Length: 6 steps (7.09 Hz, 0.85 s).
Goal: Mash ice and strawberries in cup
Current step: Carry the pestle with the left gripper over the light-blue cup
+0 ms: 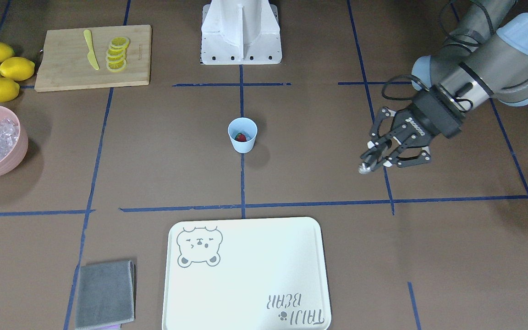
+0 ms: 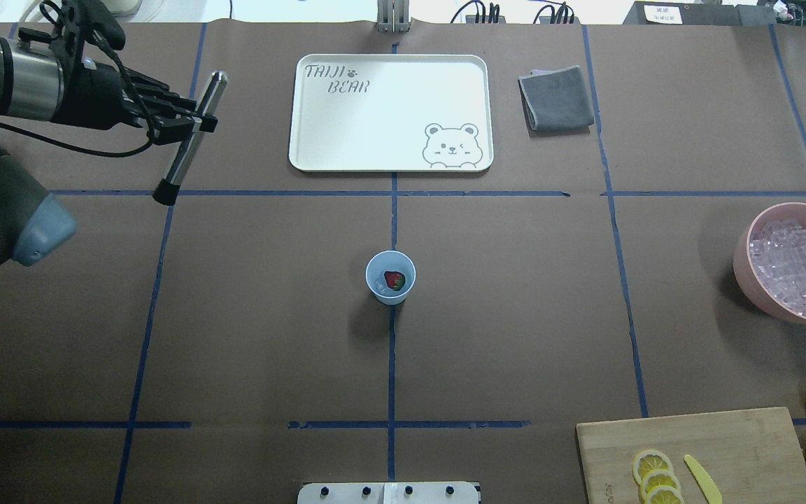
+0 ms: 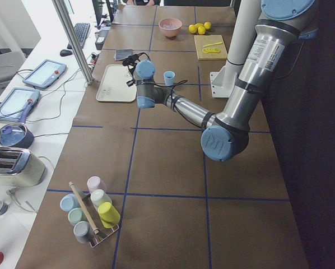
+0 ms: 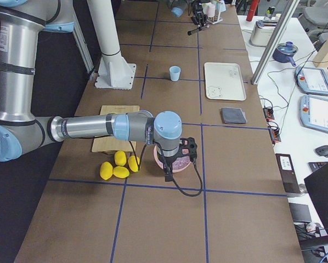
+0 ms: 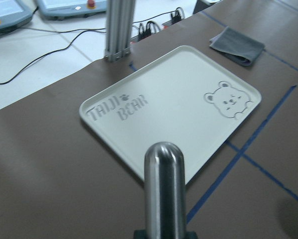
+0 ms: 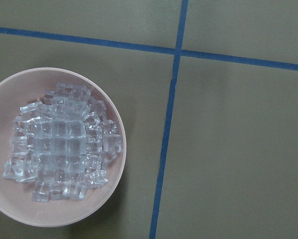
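Left tool (image 2: 193,124): clamped across a silver metal muddler rod with a black tip (image 2: 178,164), gripped near mid-length. The rod's long axis is slanted, black tip toward the robot base.

From this tool the small pale blue plastic cup (image 2: 390,277) sits well apart, to its right and nearer the base, upright on the brown tabletop (image 2: 270,315). A red strawberry (image 2: 394,280) lies inside.

You'll likely want the rod swung upright over the cup mouth.

Right tool (image 4: 177,161): over the pink bowl (image 2: 751,285) of clear ice cubes (image 2: 791,269), farther from the cup. It's open.
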Available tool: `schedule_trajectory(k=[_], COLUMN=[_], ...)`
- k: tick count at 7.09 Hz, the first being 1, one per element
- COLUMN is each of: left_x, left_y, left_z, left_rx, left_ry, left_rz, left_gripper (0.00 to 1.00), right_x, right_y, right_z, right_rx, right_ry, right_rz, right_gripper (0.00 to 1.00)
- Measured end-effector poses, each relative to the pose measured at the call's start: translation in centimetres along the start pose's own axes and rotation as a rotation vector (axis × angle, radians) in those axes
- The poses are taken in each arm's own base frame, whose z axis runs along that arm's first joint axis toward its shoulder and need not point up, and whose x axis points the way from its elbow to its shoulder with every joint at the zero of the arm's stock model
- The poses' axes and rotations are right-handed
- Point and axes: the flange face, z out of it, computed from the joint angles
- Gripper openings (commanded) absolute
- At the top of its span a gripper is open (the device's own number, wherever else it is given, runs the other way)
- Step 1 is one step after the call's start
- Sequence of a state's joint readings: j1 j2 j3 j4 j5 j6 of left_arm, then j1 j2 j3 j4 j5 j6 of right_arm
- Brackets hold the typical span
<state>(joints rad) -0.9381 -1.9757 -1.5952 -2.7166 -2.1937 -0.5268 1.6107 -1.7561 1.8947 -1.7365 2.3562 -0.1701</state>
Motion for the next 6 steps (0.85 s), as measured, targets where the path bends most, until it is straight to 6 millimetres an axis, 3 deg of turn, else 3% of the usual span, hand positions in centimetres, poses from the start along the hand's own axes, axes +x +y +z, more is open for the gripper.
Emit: schedule_trajectory(k=[2, 4, 5, 6], left_x=[6.9, 14.4, 17.4, 19.1], left_y=[-0.5, 0.9, 1.4, 1.3], left_z=[3.7, 7.6, 8.9, 9.4], left_rx=[0.192, 0.443, 0.533, 0.601], left_ry=[0.1, 0.14, 0.136, 0.123], left_rz=[0.088, 0.09, 0.063, 0.059], left_gripper=[0.0, 0.01, 0.01, 0.01], right_x=[0.0, 0.0, 0.0, 0.0], right_y=[0.0, -0.1, -0.2, -0.2], right_z=[0.0, 0.0, 0.0, -0.1], right_rx=[0.0, 0.001, 0.001, 0.002], right_ry=[0.0, 0.0, 0.0, 0.0], right_rz=[-0.001, -0.001, -0.002, -0.002], right_gripper=[0.99, 0.99, 0.99, 0.99])
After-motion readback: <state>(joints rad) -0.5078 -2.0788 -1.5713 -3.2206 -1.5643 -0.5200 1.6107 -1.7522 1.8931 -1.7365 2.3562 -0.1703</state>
